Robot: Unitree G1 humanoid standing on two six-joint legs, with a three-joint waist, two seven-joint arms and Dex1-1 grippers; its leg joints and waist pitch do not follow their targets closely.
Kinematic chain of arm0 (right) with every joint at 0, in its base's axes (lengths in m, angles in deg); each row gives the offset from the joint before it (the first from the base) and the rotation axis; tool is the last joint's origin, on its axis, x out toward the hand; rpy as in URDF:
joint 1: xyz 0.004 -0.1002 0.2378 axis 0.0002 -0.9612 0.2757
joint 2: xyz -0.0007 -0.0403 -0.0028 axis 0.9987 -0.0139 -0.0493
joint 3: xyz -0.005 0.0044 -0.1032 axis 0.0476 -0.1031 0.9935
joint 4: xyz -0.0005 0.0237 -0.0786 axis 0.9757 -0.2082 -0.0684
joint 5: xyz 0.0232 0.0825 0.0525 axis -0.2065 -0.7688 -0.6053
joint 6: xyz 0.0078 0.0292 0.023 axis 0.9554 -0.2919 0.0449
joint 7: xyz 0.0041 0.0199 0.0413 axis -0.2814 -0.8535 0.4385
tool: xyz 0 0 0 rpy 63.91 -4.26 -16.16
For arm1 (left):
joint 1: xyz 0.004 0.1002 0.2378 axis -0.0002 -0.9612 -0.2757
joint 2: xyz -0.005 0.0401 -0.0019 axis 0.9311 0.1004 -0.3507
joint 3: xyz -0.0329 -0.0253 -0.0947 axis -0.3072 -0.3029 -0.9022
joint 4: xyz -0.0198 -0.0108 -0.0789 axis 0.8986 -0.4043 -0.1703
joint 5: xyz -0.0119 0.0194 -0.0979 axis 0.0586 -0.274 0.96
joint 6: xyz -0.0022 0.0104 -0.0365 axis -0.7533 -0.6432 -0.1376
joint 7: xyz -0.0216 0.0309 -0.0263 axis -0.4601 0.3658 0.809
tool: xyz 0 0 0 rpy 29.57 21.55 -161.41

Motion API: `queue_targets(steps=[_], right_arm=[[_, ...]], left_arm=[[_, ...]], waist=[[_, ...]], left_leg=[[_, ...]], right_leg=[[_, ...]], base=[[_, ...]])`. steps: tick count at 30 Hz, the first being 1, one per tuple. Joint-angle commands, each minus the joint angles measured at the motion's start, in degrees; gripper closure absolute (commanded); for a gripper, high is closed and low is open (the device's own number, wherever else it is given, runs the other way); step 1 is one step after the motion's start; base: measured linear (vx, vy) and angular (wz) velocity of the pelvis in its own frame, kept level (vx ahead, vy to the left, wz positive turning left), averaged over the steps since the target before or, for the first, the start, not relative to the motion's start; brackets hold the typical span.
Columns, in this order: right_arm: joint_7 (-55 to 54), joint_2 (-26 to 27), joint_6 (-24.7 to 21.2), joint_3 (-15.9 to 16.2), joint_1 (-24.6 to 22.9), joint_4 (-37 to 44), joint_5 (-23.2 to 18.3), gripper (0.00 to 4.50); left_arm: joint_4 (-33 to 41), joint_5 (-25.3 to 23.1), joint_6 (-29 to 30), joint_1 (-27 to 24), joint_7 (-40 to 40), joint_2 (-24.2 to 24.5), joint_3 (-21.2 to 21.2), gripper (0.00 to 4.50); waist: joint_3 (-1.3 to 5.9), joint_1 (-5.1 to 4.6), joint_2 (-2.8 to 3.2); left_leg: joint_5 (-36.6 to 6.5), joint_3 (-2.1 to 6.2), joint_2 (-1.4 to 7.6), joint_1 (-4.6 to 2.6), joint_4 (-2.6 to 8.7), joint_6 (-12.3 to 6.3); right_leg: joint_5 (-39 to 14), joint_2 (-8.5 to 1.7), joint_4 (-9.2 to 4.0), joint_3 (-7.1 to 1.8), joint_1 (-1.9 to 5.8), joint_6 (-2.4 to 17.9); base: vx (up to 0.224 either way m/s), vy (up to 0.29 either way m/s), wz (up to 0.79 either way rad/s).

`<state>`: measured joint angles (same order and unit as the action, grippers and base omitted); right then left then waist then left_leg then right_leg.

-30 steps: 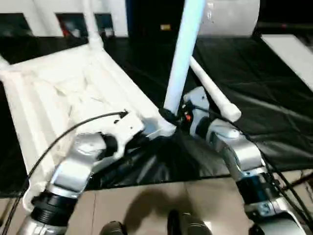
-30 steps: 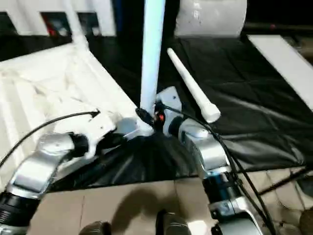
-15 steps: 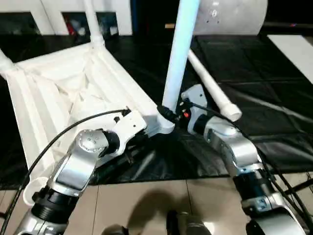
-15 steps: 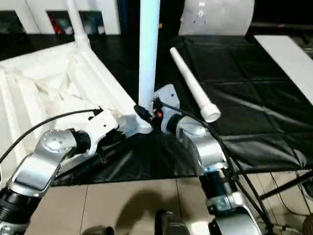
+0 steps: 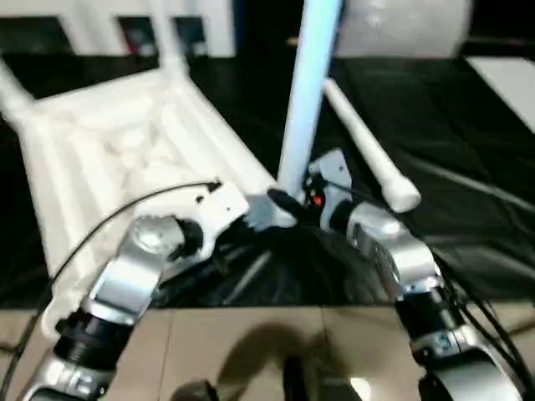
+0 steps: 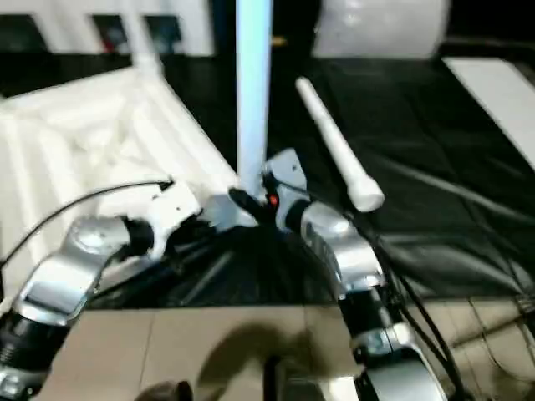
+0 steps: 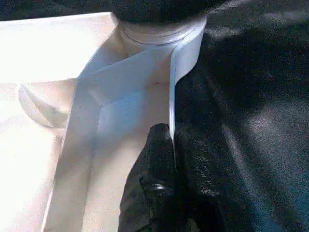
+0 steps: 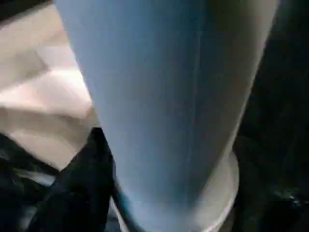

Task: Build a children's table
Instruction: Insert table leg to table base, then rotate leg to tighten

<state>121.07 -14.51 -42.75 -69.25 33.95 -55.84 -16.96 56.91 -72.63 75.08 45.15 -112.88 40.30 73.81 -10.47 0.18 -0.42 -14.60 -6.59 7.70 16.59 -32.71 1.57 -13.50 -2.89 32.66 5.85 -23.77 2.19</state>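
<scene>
The children's table top [image 5: 125,142] lies upside down on the black surface, ribbed underside up. A long white leg [image 5: 305,92] stands upright in the near corner socket [image 7: 159,34]. Two more legs [image 5: 171,42] rise from far corners. A loose leg [image 5: 368,142] lies on the surface behind my right arm. My left gripper [image 7: 173,145] is shut on the thin white rim wall just beside that socket. My right gripper [image 5: 288,200] is at the base of the upright leg [image 8: 164,96], right above the socket.
The black padded work surface [image 5: 451,134] stretches to the right and back. A grey metal object stands at the far edge, and a white board [image 5: 510,79] lies at the far right. Beige floor tiles [image 5: 251,351] show below the surface's near edge.
The whole picture has shifted a little with the camera. Both grippers stay at the near corner and the leg stays upright.
</scene>
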Motion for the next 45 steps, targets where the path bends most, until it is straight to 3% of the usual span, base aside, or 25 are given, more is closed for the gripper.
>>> queue_targets(steps=[1, 2, 3, 4, 5, 6, 7, 8, 9, 13, 16, 18, 19, 25, 29, 33, 37, 40, 45], right_arm=[[0.3, -0.5, -2.8, 1.8, -2.7, -3.8, 1.7, 0.95], [0.6, -0.8, -2.9, 1.6, -3.0, -3.1, 1.5, 0.87], [1.0, -1.1, -2.9, 1.4, -3.4, -2.4, 1.4, 0.80], [1.5, -1.5, -3.2, 1.0, -3.9, -1.4, 1.1, 0.71], [1.5, -1.5, -3.2, 1.0, -3.9, -1.4, 1.1, 0.61], [2.3, -2.3, -3.2, 0.8, -5.1, 0.4, 0.6, 0.52], [2.5, -2.7, -3.2, 0.7, -5.6, 1.2, 0.4, 0.42], [2.7, -2.9, -3.2, 0.7, -5.9, 1.7, 0.3, 0.35], [3.2, -3.2, -2.9, 0.6, -6.3, 2.2, 0.0, 0.28], [5.4, -5.6, -3.2, -0.6, -9.1, 7.2, -1.7, 0.13], [7.0, -7.4, -3.3, -1.5, -10.7, 10.5, -2.5, 0.13], [7.3, -7.8, -3.4, -1.6, -11.1, 11.2, -2.7, 0.13], [8.7, -9.5, -2.6, -1.7, -11.8, 13.0, -2.6, 0.13], [16.0, -15.7, -0.7, -2.2, -14.1, 18.3, -4.6, 0.13], [22.5, -19.6, -1.6, -1.9, -14.2, 20.9, -6.6, 0.13], [24.6, -20.8, -1.2, -0.7, -13.9, 21.4, -6.7, 0.13], [24.8, -20.2, 1.8, 1.1, -12.0, 18.8, -4.1, 0.13], [26.7, -19.5, 1.3, 1.8, -11.4, 18.8, -5.2, 0.13], [28.0, -18.5, 1.1, 2.2, -10.8, 18.6, -6.5, 0.13]], left_arm=[[-1.7, -0.2, -0.5, 0.4, 0.6, 0.4, 0.6, 4.50], [-2.0, -0.1, -0.8, 0.6, 0.4, 0.7, 0.5, 4.50], [-2.4, 0.0, -1.1, 0.8, 0.1, 0.9, 0.4, 4.50], [-2.9, 0.2, -1.9, 1.1, -0.4, 1.3, 0.4, 4.50], [-2.9, 0.2, -1.9, 1.1, -0.4, 1.3, 0.4, 4.50], [-4.1, 0.8, -3.5, 1.3, -1.6, 2.1, 0.4, 4.50], [-4.4, 1.0, -4.1, 1.3, -2.1, 2.3, 0.4, 4.50], [-4.7, 1.2, -4.5, 1.3, -2.5, 2.5, 0.4, 4.50], [-4.8, 1.2, -4.7, 1.3, -2.6, 2.6, 0.4, 4.50], [-7.4, 1.8, -7.7, 1.9, -5.6, 4.2, 1.5, 4.50], [-9.5, 1.9, -10.1, 2.6, -7.4, 5.4, 2.6, 4.50], [-10.0, 1.9, -10.8, 2.8, -7.8, 5.7, 2.8, 4.50], [-11.4, 1.8, -13.2, 3.4, -9.6, 6.5, 3.6, 4.50], [-14.2, 2.6, -21.0, 4.8, -16.5, 8.9, 5.8, 4.50], [-15.9, 4.4, -26.8, 5.5, -22.3, 9.6, 7.2, 4.50], [-16.5, 5.1, -28.7, 5.8, -24.7, 9.8, 7.8, 4.50], [-16.7, 5.6, -30.9, 6.3, -27.9, 9.9, 8.9, 4.50], [-17.4, 5.1, -31.8, 6.9, -28.2, 9.7, 9.1, 4.50], [-17.3, 5.2, -32.3, 6.9, -28.7, 9.4, 9.1, 4.50]], waist=[[4.02, -0.04, -0.12], [4.16, -0.31, 0.39], [3.51, -0.68, 0.09], [3.17, -0.92, 0.05], [3.33, -1.08, -0.12], [3.57, -1.19, 0.21], [3.62, -1.15, 0.09], [3.97, -1.08, 0.21], [3.99, -1.15, 0.09], [4.37, -0.96, 0.02], [4.74, -0.79, -0.09], [5.05, -0.66, -0.07], [5.10, -0.76, -0.12], [5.76, -0.28, -0.18], [5.70, 0.08, -0.15], [5.89, 0.38, 0.00], [6.01, 0.77, -0.20], [6.18, 1.36, -0.13], [6.23, 1.48, -0.36]], left_leg=[[-1.4, 0.71, 3.36, 0.98, 3.96, -3.42], [0.0, 0.27, 4.58, 0.20, 4.13, -4.22], [-6.0, -0.08, 4.55, 0.86, 4.77, -4.96], [-13.5, -0.46, 4.03, 0.04, 4.35, -3.71], [-14.6, -0.54, 3.61, 0.10, 4.15, -3.35], [-13.2, -0.19, 3.64, 1.04, 4.34, -3.36], [-12.2, -0.27, 3.65, 1.28, 4.36, -3.77], [-10.6, -0.44, 3.95, 1.08, 4.27, -3.99], [-9.3, -0.47, 4.19, 1.55, 4.33, -4.23], [-6.4, -0.93, 4.28, 1.81, 4.01, -4.91], [-4.7, -1.23, 3.83, 1.86, 3.66, -5.52], [-3.3, -1.31, 4.04, 1.90, 3.53, -5.82], [-1.7, -1.12, 4.02, 2.61, 3.51, -6.32], [3.4, -1.30, 3.98, 3.22, 2.85, -8.61], [3.4, -1.42, 4.00, 3.13, 2.78, -8.70], [4.3, -1.43, 4.35, 2.83, 2.69, -8.71], [5.7, -1.45, 4.65, 2.82, 2.62, -8.89], [6.7, -1.51, 4.66, 2.84, 2.41, -9.36], [7.2, -1.47, 4.66, 3.25, 2.15, -9.42]], right_leg=[[-27.6, -5.80, -5.74, -5.28, 3.36, 0.7], [-11.8, -5.23, -4.43, -5.05, 2.74, 7.1], [-13.9, -5.15, -4.86, -4.74, 3.02, 9.6], [-26.1, -5.13, -6.11, -4.38, 2.24, 8.8], [-29.7, -5.27, -6.51, -4.19, 2.34, 7.9], [-31.3, -5.60, -6.49, -4.22, 3.01, 6.9], [-31.2, -5.55, -6.91, -4.24, 3.00, 6.1], [-28.3, -5.54, -6.65, -4.38, 2.72, 6.5], [-25.1, -5.53, -6.13, -4.42, 3.01, 7.6], [-18.9, -5.53, -5.27, -4.66, 3.28, 10.1], [-18.1, -5.16, -5.29, -4.61, 3.50, 10.4], [-16.5, -5.21, -4.94, -4.63, 3.40, 11.2], [-15.4, -5.17, -4.65, -4.32, 3.81, 11.5], [-9.9, -5.01, -3.84, -4.12, 4.22, 11.3], [-11.4, -4.82, -4.04, -3.94, 4.12, 10.8], [-9.9, -4.91, -3.66, -3.98, 3.89, 11.8], [-8.0, -5.09, -3.22, -3.99, 3.76, 12.8], [-6.3, -5.16, -2.86, -4.05, 3.83, 13.5], [-5.3, -5.28, -2.56, -4.06, 3.84, 13.8]], base=[[0.088, -0.012, -0.03], [0.000, 0.000, 0.00], [0.000, 0.000, 0.00], [0.000, 0.000, 0.00], [0.000, 0.000, 0.00], [0.000, 0.000, 0.00], [0.000, 0.000, 0.00], [0.000, 0.000, 0.00], [0.000, 0.000, 0.00], [0.000, 0.000, 0.00], [0.000, 0.000, 0.00], [0.000, 0.000, 0.00], [0.000, 0.000, 0.00], [0.000, 0.000, 0.00], [0.000, 0.000, 0.00], [0.000, 0.000, 0.00], [0.000, 0.000, 0.00], [0.000, 0.000, 0.00], [0.000, 0.000, 0.00]])
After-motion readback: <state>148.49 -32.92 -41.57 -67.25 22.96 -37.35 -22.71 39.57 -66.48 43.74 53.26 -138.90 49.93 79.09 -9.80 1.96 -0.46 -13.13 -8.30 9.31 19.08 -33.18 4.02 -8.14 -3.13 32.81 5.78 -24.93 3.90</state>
